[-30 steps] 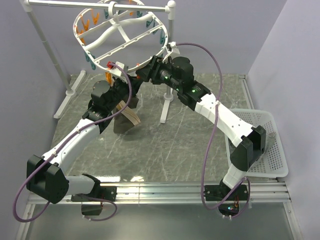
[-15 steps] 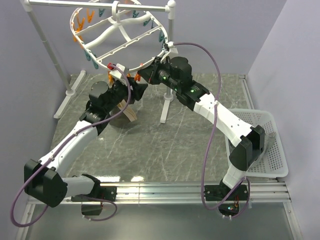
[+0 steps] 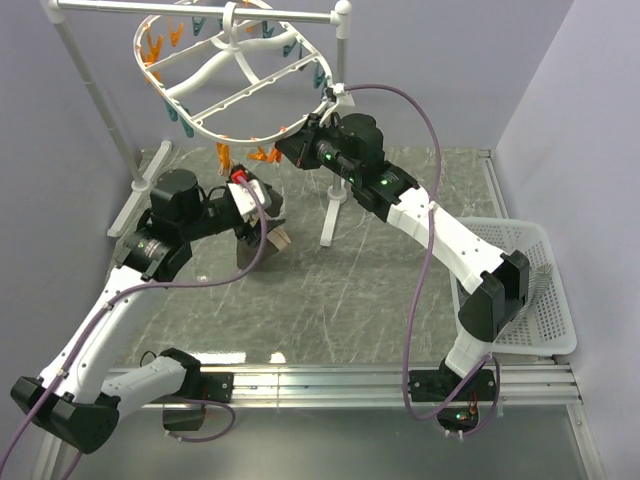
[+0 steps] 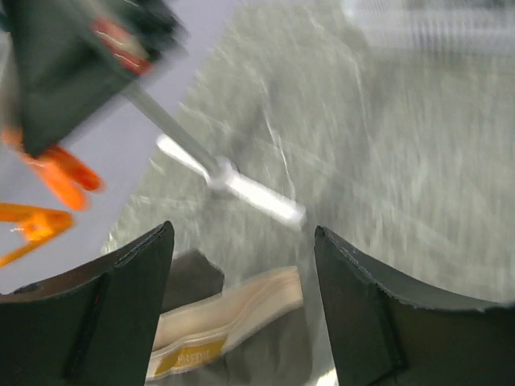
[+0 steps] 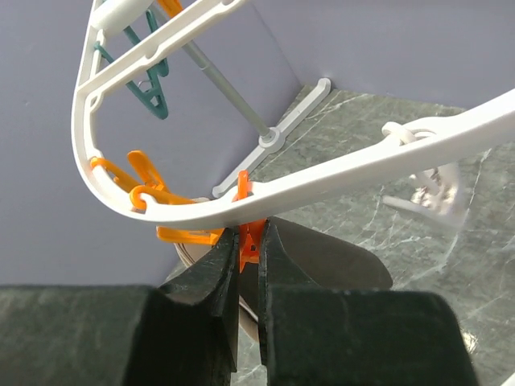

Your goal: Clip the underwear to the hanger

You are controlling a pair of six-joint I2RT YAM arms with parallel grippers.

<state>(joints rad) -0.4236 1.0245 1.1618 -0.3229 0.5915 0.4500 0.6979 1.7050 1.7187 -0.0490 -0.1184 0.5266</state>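
The hanger (image 3: 215,135), a white oval ring with orange and teal clothespins, hangs tilted from the rail; its rim (image 5: 338,173) crosses the right wrist view. My right gripper (image 3: 283,150) (image 5: 250,232) is shut on an orange clothespin (image 5: 243,186) under that rim. The underwear (image 3: 255,245), dark cloth with a tan waistband (image 4: 233,310), shows below the pin. Its dark cloth (image 5: 338,257) reaches up beside the pin; whether the pin grips it I cannot tell. My left gripper (image 3: 268,208) (image 4: 241,233) stands open just above the underwear, holding nothing.
The white pole rail stand (image 3: 190,10) carries the ring, and its foot (image 3: 335,195) (image 4: 241,189) rests on the grey marbled table behind the underwear. A white perforated basket (image 3: 520,290) sits at the right edge. Walls close in at the back and right.
My left gripper has opened, let go of the underwear and moved toward the front. My right gripper has shut on the orange clothespin. The ring has swung slightly to the left.
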